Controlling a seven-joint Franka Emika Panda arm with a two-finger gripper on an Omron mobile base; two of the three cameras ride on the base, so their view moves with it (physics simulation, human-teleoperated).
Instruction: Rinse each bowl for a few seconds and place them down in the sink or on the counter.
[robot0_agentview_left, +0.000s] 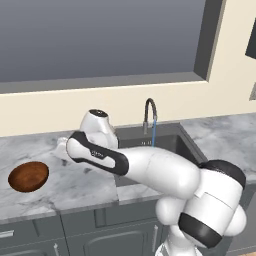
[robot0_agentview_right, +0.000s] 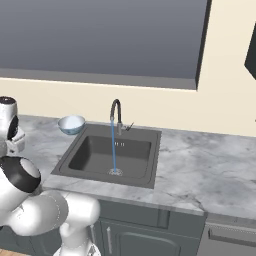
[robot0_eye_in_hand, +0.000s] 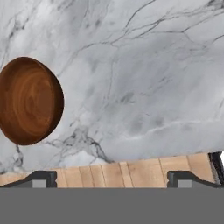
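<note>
A dark reddish-brown wooden bowl (robot0_agentview_left: 28, 176) sits upright on the counter (robot0_agentview_left: 80, 185), well left of the sink (robot0_agentview_left: 170, 142). In the hand view that bowl (robot0_eye_in_hand: 29, 100) lies at the left, above bare marbled counter (robot0_eye_in_hand: 140, 87). My gripper (robot0_eye_in_hand: 112, 178) hovers over the counter to the bowl's side, open, with nothing between its fingertips. The pale blue-white bowl (robot0_agentview_right: 71, 124) stands on the counter by the sink's (robot0_agentview_right: 90, 155) far left corner. Water runs from the faucet (robot0_agentview_right: 116, 111) into the basin.
My arm stretches leftward over the counter and hides the sink's left part in the left base view. The counter's front edge and a strip of wooden floor (robot0_eye_in_hand: 122, 173) lie just past the fingertips. A window ledge (robot0_agentview_left: 100, 82) runs behind the counter.
</note>
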